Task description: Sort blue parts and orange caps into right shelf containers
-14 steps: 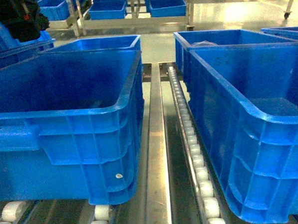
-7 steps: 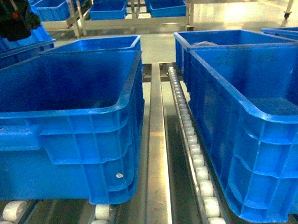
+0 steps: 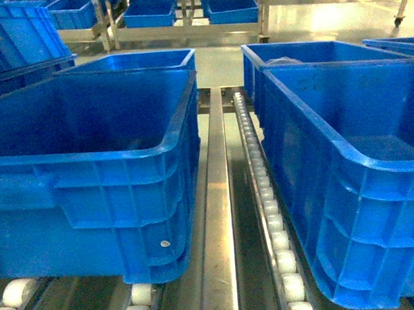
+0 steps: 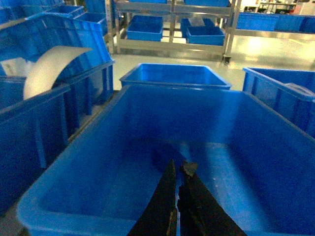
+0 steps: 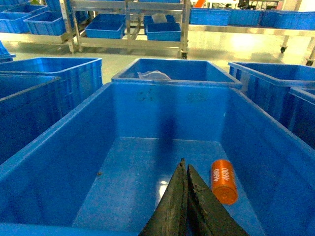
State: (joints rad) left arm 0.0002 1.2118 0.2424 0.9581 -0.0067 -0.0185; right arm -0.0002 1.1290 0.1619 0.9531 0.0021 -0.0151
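Steel shelf (image 3: 216, 196) rollers are carrying bins; both grippers (image 4: 178, 196) (image 5: 186, 196) are hanging closed, seemingly empty, risking clipping the orange cap (image 5: 224, 181) when descending.

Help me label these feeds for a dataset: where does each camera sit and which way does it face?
Head: on the robot, looking forward and down at the shelf between two blue bins; no arm shows.
Left wrist: above the left bin, left gripper shut and empty.
Right wrist: above the right bin, right gripper shut, beside an orange cap.
Shared: both wrist bins appear in the head view.
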